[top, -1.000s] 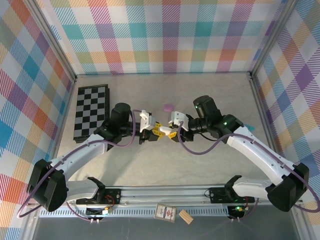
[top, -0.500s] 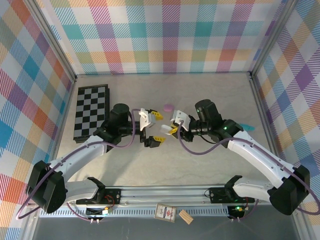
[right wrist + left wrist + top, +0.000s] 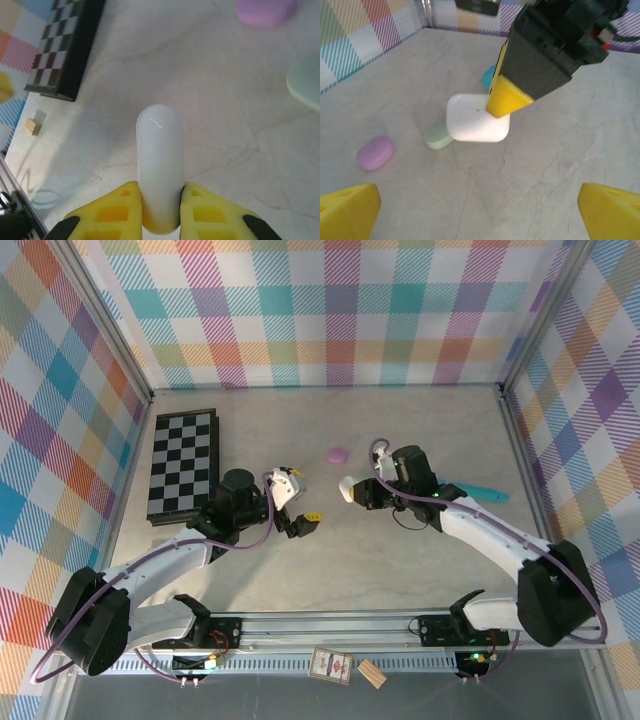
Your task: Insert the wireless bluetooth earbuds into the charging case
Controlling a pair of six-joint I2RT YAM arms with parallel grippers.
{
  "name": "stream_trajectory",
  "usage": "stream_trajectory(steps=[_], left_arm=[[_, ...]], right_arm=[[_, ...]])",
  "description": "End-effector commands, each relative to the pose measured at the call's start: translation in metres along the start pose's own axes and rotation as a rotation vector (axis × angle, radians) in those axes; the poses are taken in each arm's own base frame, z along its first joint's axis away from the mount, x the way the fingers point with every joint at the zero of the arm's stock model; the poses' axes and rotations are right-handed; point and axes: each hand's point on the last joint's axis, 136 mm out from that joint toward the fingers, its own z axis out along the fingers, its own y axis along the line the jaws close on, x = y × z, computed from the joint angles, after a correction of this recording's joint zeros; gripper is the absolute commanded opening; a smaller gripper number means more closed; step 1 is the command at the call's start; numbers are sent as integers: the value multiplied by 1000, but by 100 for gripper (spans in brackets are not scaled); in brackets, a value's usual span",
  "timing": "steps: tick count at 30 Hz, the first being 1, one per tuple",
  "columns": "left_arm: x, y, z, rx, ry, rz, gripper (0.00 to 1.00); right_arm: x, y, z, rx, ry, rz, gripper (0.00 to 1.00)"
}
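My right gripper (image 3: 352, 488) is shut on a closed white charging case (image 3: 159, 155), which stands out past its yellow fingers (image 3: 125, 207) above the table. In the left wrist view the same white case (image 3: 477, 119) hangs in front of me, pinched by the right arm's yellow finger (image 3: 507, 97). A mint case (image 3: 438, 136) lies on the table just behind it, and a purple case (image 3: 375, 152) lies to the left. My left gripper (image 3: 297, 501) stands wide open and empty, its tips (image 3: 347, 212) at the frame's bottom corners. The earbuds are out of view.
A folded checkerboard (image 3: 182, 462) lies at the left. The purple case (image 3: 337, 454) sits toward the back middle, and a long teal wand (image 3: 482, 491) lies just behind the right arm. A small wooden block (image 3: 33, 126) rests beyond the near edge.
The two grippers were together at the middle. The left gripper has opened and drawn back to the left, while the right gripper has turned and kept the white case.
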Motion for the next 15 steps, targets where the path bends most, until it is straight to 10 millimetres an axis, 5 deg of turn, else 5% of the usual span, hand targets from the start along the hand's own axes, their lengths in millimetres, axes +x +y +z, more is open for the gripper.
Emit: stream_trajectory(steps=[1,12,15], left_arm=[[9,-5,1,17,35,25,100],[32,-23,12,116,146,7,100],[35,-23,13,120,160,5,100]], right_arm=[[8,-13,16,15,18,213,15],[33,-53,63,123,137,295,18],[31,-56,67,135,140,277,28]])
